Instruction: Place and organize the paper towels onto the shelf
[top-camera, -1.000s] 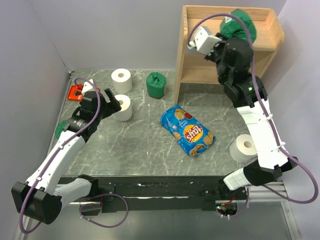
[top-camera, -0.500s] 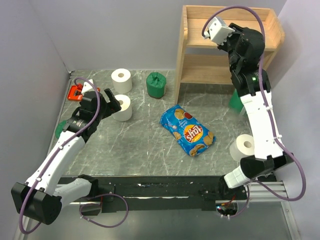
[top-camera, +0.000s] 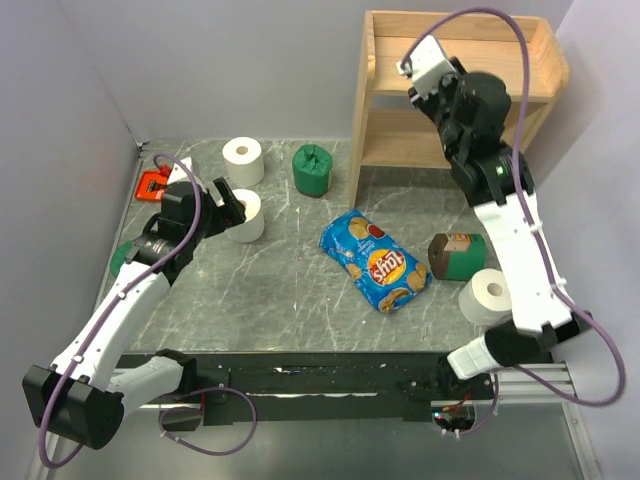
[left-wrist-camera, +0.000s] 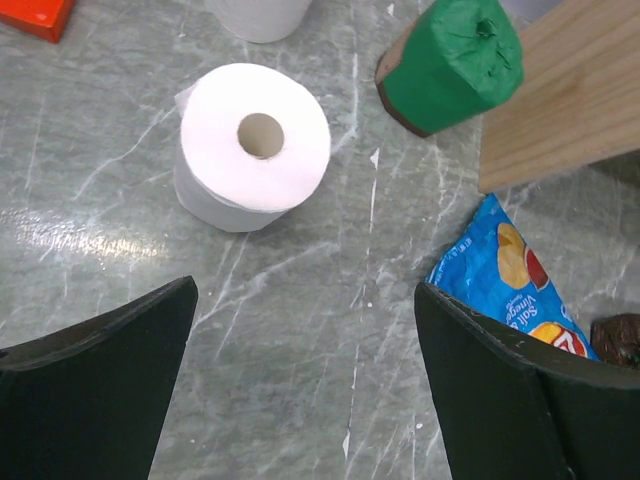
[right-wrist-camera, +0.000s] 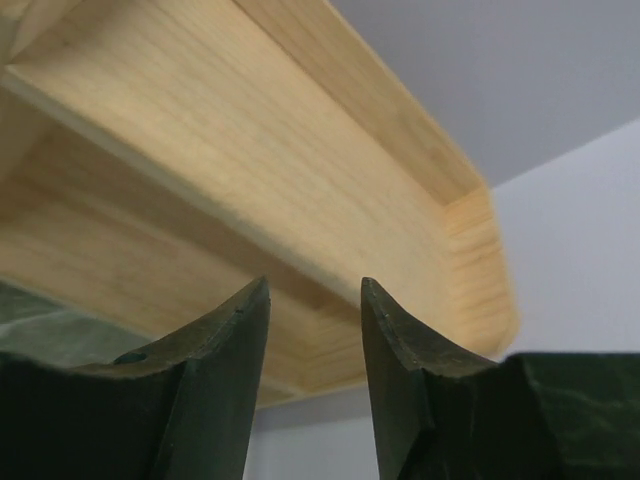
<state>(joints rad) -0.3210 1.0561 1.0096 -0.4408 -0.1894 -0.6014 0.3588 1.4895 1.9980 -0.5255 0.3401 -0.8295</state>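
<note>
The green-wrapped roll (top-camera: 458, 255) has dropped from the shelf (top-camera: 520, 50) and now lies on its side on the counter (top-camera: 290, 300). Its brown base shows, and it sits just beside a white roll (top-camera: 490, 293) and near the chip bag (top-camera: 380, 260). The right hand (right-wrist-camera: 315, 290), up by the shelf's top tier, has parted its jaws slightly and holds nothing. The left hand (left-wrist-camera: 305, 290) hangs wide open above another white roll (left-wrist-camera: 255, 145).
</note>
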